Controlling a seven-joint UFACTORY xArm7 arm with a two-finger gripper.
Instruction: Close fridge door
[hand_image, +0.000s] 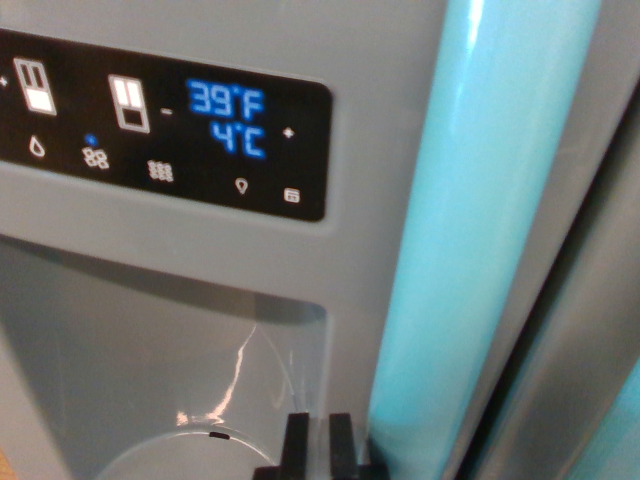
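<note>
The grey fridge door (200, 270) fills the wrist view at very close range. A black control panel (165, 125) on it shows 39°F and 4°C in blue. Below the panel lies the dispenser recess (150, 350). A glossy teal door handle (470, 220) runs top to bottom on the wrist view's right. My gripper (320, 445) shows only as two black fingertips at the bottom edge, shut with a thin slit between them and holding nothing. They sit close in front of the door, just left of the handle; whether they touch it is unclear.
A dark seam (545, 330) runs diagonally right of the handle, with the neighbouring grey door (600, 200) beyond it. A second teal handle (612, 440) shows at the bottom right corner. A rounded dispenser tray rim (170, 440) sits at the bottom left.
</note>
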